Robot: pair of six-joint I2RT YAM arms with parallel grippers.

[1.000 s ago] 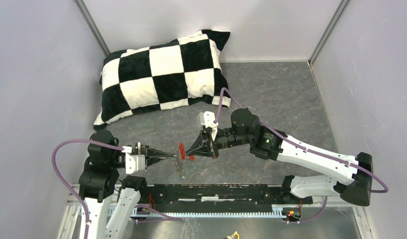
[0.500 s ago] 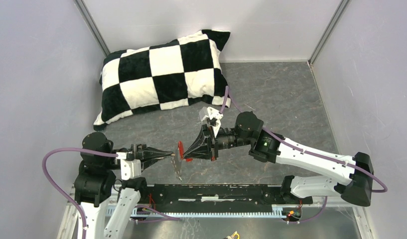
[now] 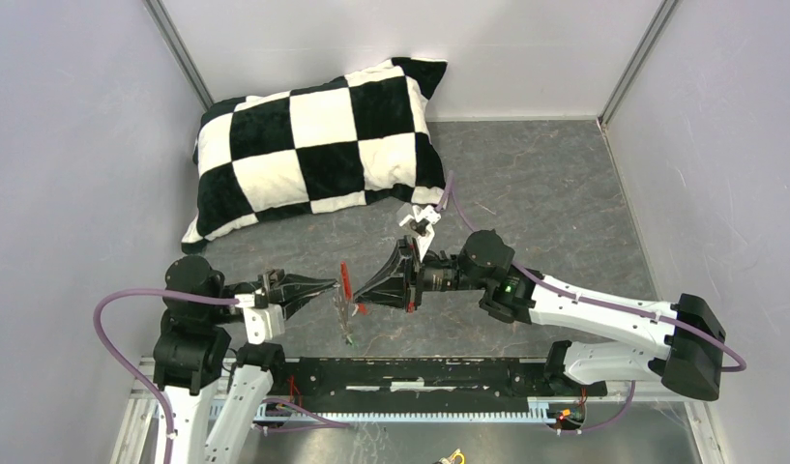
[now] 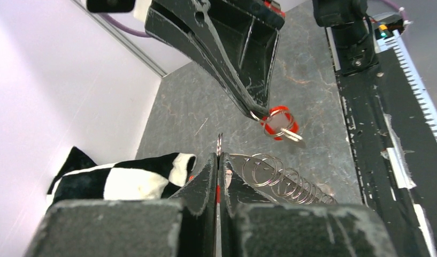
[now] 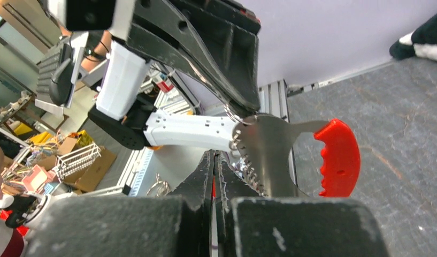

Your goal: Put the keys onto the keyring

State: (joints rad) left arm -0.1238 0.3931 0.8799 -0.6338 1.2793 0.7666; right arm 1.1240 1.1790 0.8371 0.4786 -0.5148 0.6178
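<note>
Looking down from the top camera, you have both arms meeting above the table [image 3: 545, 184], in front of the checkered pillow [image 3: 313, 145]. Their tips face each other with only a small gap between them.

Your left end effector [image 3: 333, 283] points to the right with its fingers pressed together on the keyring [image 3: 344, 280]. From above, the red fob [image 3: 344, 274] shows as a thin sliver seen edge-on. Its long axis runs from the far side toward the arm bases, across the line of the two arms. The chain [image 3: 345, 324] trails from it toward the near edge.

In the left wrist view, the left end effector [image 4: 217, 160] is closed in front of a red sliver, and a thin metal edge stands up out of its tip. The chain [image 4: 280, 176] shows as a row of silvery loops running away to the lower right.

The right wrist view shows the keyring broadside. A toothed metal plate [image 5: 267, 155] hangs at the left end effector's tip [image 5: 248, 107], with the curved red fob [image 5: 339, 158] on its far side, long axis roughly top to bottom.

Your right end effector [image 3: 357, 294] points left, fingers pressed together, and pinches the red key [image 4: 278, 122] at its tip [image 4: 256, 110]. The key's metal shaft points to the lower right in the left wrist view, just apart from the chain loops.
</note>
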